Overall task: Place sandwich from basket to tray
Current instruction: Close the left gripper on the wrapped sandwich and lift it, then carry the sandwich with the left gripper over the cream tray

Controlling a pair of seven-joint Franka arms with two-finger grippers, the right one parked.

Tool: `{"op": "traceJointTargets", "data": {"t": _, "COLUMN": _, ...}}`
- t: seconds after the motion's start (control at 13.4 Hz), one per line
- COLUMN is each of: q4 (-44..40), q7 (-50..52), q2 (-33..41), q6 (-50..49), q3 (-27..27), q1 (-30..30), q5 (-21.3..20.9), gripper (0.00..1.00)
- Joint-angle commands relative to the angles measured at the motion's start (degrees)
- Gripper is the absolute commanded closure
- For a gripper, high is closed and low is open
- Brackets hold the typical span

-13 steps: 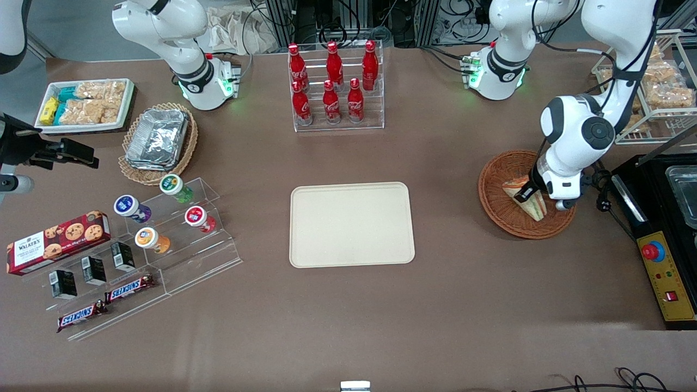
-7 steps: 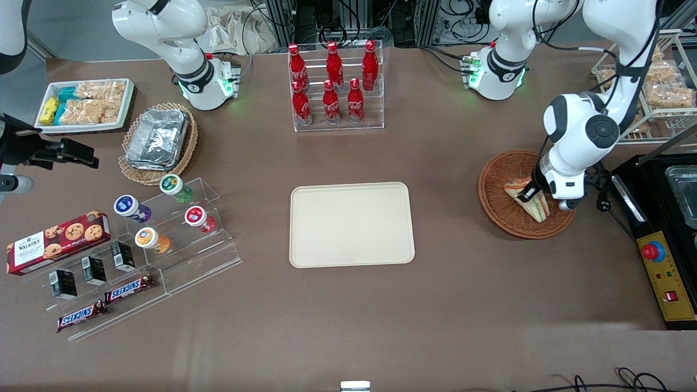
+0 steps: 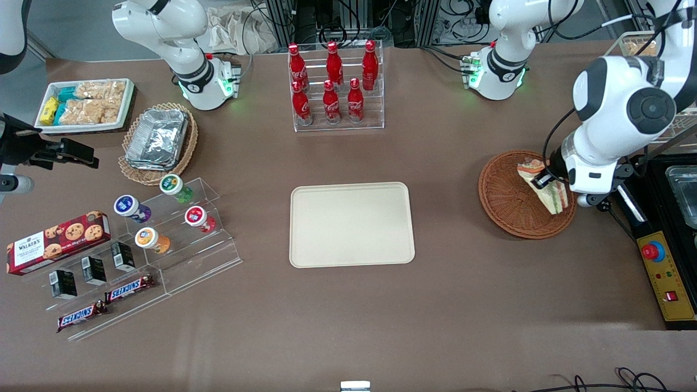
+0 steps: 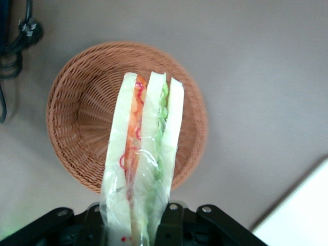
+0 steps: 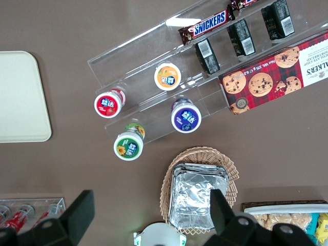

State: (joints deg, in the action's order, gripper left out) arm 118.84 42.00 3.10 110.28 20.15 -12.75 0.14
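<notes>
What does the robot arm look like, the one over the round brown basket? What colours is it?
The working arm is glossy white with rounded, bulging joints and dark grey round caps. Black cables loop along it. Its gripper, above the wicker basket, is black. The arm's base glows with green lights.

Cola bottles [image 3: 332, 81], cookie box [image 3: 57, 242], probably yogurt cups [image 3: 163, 209]
</notes>
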Motion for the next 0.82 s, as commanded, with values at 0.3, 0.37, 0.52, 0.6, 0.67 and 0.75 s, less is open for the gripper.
{"op": "traceJointTargets", "data": {"t": 0.3, "q4": -19.7, "q7": -16.7, "q2": -9.4, "q6": -5.7, "q3": 8.3, "q1": -0.1, "q5": 1.6, "gripper": 1.0}}
{"op": "traceJointTargets", "data": {"t": 0.37, "q4": -20.5, "q7": -17.5, "q2": -10.8, "q6": -4.9, "q3": 9.5, "q1": -0.1, "q5": 1.8, "gripper": 1.0}}
{"op": "traceJointTargets", "data": {"t": 0.52, "q4": -20.4, "q7": -17.2, "q2": -13.2, "q6": 0.6, "q3": 11.5, "q1": 0.6, "q5": 1.8, "gripper": 1.0}}
{"op": "traceJointTargets", "data": {"t": 0.6, "q4": -20.3, "q7": -16.8, "q2": -14.9, "q6": 3.2, "q3": 11.6, "q1": 1.8, "q5": 1.7, "gripper": 1.0}}
{"op": "traceJointTargets", "data": {"t": 0.67, "q4": -20.3, "q7": -14.8, "q2": -16.9, "q6": 5.4, "q3": 11.6, "q1": 3.6, "q5": 1.4, "gripper": 1.0}}
{"op": "traceJointTargets", "data": {"t": 0.75, "q4": -20.3, "q7": -9.7, "q2": -19.0, "q6": 8.3, "q3": 11.6, "q1": 5.3, "q5": 0.7, "gripper": 1.0}}
